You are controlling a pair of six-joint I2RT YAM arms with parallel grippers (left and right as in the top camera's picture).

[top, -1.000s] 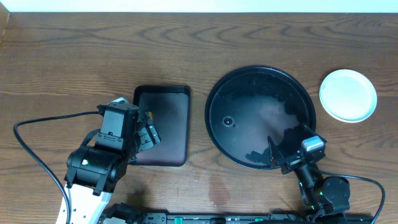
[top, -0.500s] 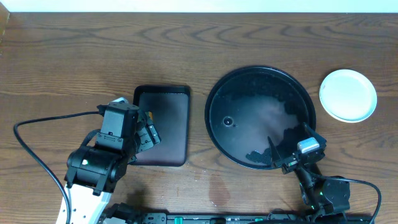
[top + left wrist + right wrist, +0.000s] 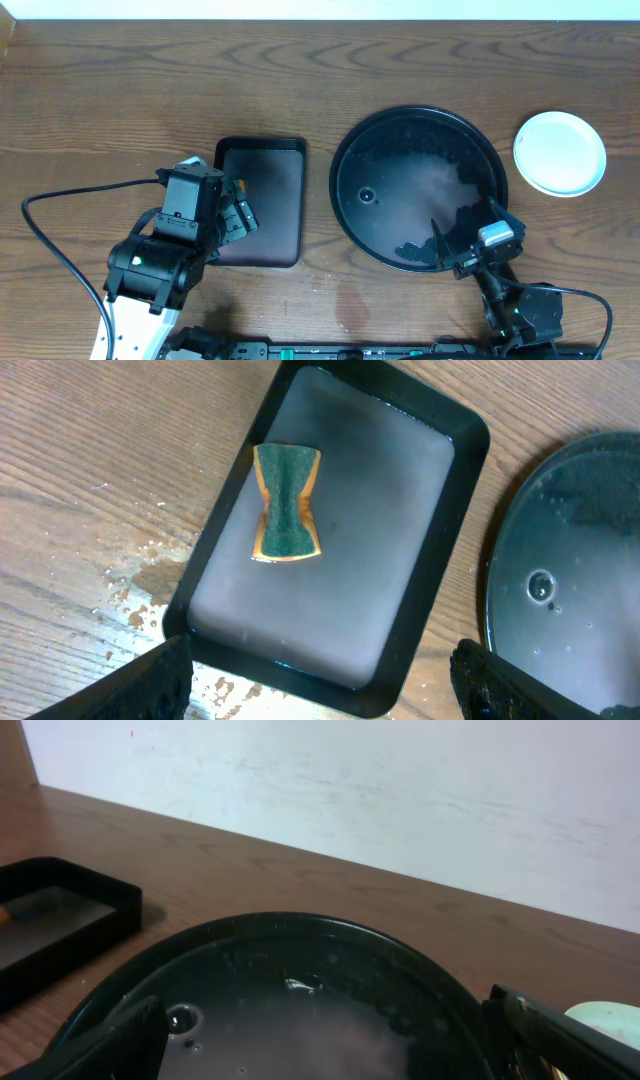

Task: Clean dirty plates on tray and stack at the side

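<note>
Both hung spread: left gripper (image 3: 237, 210) at the near-left edge of the rectangular tray (image 3: 265, 165), right gripper (image 3: 465, 235) over the near rim of the round tray (image 3: 400, 165); plates (image 3: 559, 152) sat near the right edge of the surface (image 3: 120, 90).

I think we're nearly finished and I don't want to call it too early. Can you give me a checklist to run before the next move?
1. Round tray free of plates: ok, only a film of water and drops show.
2. Plate set on the table to the right of the round tray: ok.
3. All three plates stacked there: cannot tell, only the top one shows.
4. Top plate free of smears: ok, none visible from overhead.
5. Sponge lying in the rectangular tray: ok.
6. Left gripper and right gripper open and empty: ok.
</note>
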